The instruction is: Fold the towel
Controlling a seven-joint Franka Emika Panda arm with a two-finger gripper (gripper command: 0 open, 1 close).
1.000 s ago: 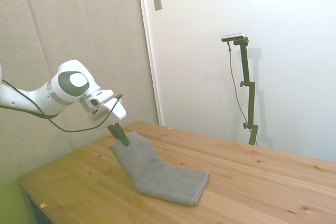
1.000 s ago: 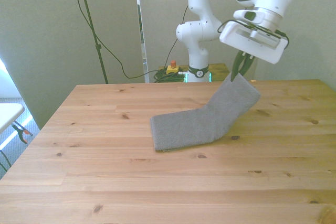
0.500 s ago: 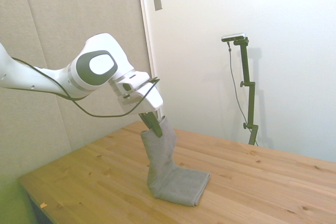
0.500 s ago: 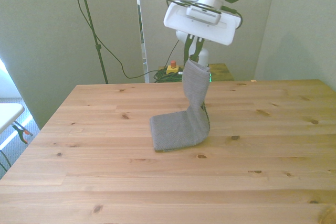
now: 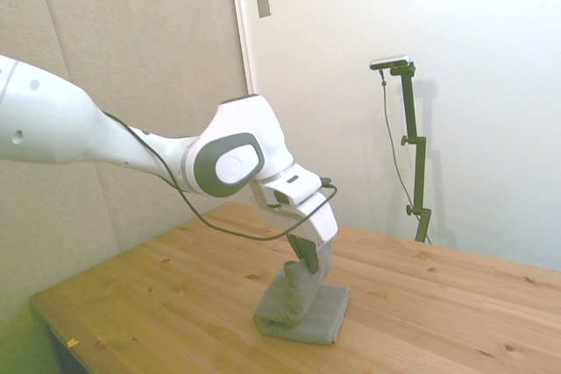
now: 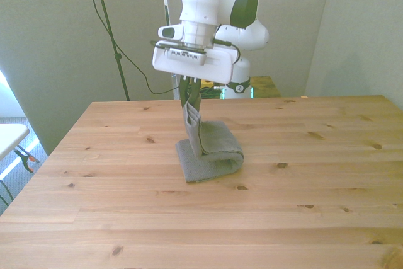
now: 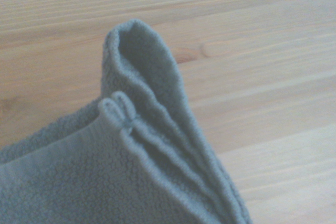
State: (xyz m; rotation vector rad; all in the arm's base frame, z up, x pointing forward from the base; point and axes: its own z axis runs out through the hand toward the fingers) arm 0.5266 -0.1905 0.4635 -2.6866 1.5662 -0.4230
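— Towel (image 5: 300,302) first, side view: where did it sit?

— On the wooden table (image 5: 438,304), toward the middle. Its lower half lay flat; the other half stood up in a bend, pinched at its top edge by the gripper (image 5: 308,257). The fingers were closed on the cloth.

— And the arm (image 5: 105,137)?

— It reached in low from the side, wrist tipped down, the held edge hanging above the flat half.

— Front view?

— Same story, clearer. The gripper (image 6: 192,94) held the raised edge nearly upright over the end of the towel (image 6: 211,152) nearer the front view's left. A rounded roll bulged at the front view's right, where the fold was forming. The table (image 6: 302,218) around it showed bare planks.

— Wrist view?

— Close and soft. The towel's (image 7: 126,161) hemmed layers lay bunched together, one lip curling open; I could not tell for certain how many layers were pinched. The table (image 7: 252,51) showed beyond.

— So how should the step be done well?

— My judgement: the fold looked more than half made. Carry the held edge on toward the free end and lower it until edge meets edge, keeping it square to the towel's long sides. Let go only once the cloth rests on the layer below. Releasing high would likely let the thick cloth slump or spring back askew.
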